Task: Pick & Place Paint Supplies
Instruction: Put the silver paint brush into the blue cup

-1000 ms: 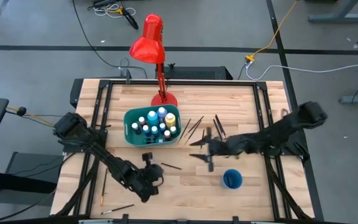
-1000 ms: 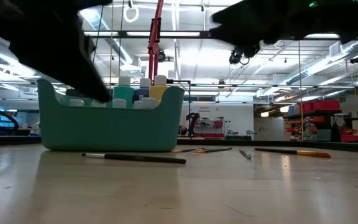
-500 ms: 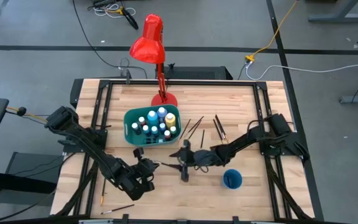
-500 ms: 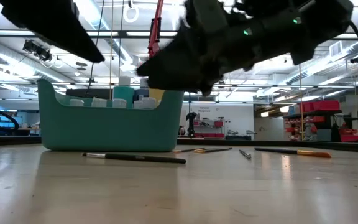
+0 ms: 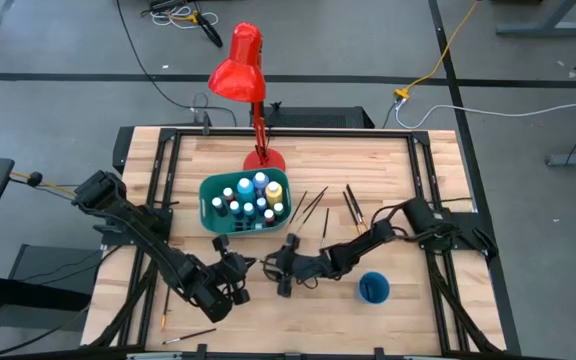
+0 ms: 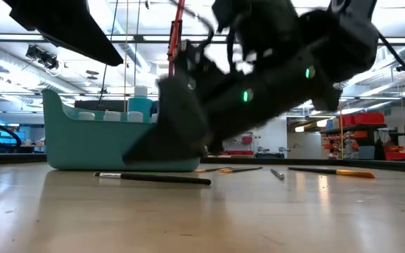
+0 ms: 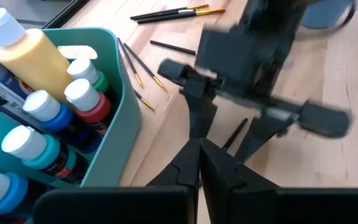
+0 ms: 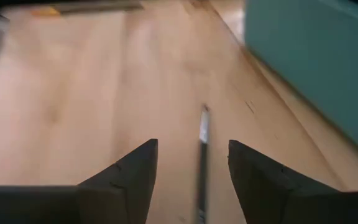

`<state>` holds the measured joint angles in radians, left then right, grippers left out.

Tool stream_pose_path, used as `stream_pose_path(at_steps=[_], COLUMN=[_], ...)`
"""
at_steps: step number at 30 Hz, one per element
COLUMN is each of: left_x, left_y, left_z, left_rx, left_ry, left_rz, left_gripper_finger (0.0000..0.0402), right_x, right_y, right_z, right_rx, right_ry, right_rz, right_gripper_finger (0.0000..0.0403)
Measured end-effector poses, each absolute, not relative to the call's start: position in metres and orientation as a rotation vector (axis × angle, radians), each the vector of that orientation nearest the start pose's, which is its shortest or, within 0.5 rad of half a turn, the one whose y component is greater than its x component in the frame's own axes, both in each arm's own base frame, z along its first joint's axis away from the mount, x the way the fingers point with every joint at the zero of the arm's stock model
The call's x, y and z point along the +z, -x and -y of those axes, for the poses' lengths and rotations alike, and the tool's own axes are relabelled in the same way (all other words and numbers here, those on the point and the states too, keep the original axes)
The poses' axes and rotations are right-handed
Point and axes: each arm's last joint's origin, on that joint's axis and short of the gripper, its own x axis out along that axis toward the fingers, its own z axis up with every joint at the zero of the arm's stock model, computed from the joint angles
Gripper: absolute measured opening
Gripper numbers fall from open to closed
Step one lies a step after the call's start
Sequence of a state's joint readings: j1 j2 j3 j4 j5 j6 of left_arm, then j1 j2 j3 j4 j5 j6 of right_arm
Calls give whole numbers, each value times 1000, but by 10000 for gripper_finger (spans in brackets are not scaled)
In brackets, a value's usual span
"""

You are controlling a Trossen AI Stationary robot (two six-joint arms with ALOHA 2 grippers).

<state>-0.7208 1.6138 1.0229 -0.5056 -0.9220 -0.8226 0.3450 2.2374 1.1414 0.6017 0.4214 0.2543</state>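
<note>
Right gripper low beside bin (image 5: pixel 208 215)

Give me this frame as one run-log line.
right gripper: open, straddling paintbrush on table, not gripped | left gripper: shut, empty, beside teal bin | paint bottles: in bin

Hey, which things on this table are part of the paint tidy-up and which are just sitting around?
Job:
paint bottles
brush under the right gripper
loose brushes

Lying about:
red lamp
blue cup
</note>
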Motion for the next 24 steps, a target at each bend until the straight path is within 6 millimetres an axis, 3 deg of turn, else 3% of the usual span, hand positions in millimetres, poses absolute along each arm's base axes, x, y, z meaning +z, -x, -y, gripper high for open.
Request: stream_pose_path(at_steps=[10,13,19,24], left_x=[205,205,205,205], left_y=[-246,-246,-246,-246], left_z=[185,185,185,185], left_rx=[451,452,455,460], left_ry=[-25,-25,-13,-15], left_rz=[-596,-596,-593,-587], left_gripper_finger=[16,16,16,16], right_x=[45,44,42,42], right_y=[-410,-410,-412,-416], right_z=[-132,-131,-123,-113], right_rx=[-198,-191,-150,-102], right_ry=[-66,-58,-55,-81], right_rz=[-461,-469,-493,-506], right_gripper_finger=[190,152,26,31])
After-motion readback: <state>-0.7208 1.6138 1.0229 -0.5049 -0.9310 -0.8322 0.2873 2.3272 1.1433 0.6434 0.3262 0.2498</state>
